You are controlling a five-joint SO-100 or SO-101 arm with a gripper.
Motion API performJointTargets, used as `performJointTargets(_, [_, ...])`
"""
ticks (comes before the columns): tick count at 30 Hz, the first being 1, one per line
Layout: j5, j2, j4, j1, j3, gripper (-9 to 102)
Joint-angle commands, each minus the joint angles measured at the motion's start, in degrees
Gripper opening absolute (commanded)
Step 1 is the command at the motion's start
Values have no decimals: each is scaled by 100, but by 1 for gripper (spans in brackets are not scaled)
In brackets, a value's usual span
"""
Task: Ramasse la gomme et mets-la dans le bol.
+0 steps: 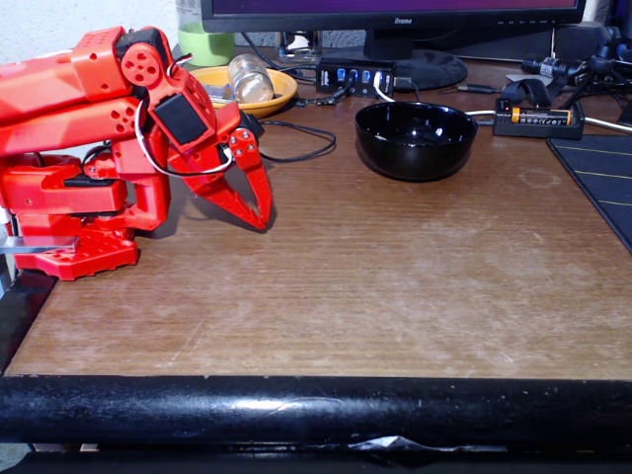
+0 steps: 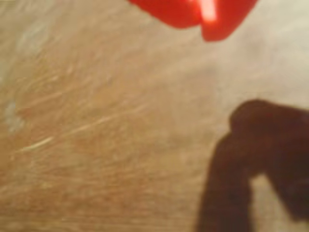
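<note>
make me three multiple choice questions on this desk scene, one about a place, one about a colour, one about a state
1. In the fixed view, where is the bowl relative to the red arm?
A. right of it
B. left of it
C. under it

2. What colour is the bowl?
A. white
B. black
C. green

3. What is the end effector doing?
A. gripping the bowl's rim
B. resting inside the bowl
C. pointing down at the table, holding nothing

Answers:
1. A, the bowl stands toward the back of the table, right of the arm.
2. B, it is glossy black.
3. C, its tips sit close together near the bare wood, far from the bowl.
</note>
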Motion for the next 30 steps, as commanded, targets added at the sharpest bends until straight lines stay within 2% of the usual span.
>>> performJointTargets(1, [88,-18,-88,-70,149,-6])
performJointTargets(30, [193,-18,-202,-70,176,-6])
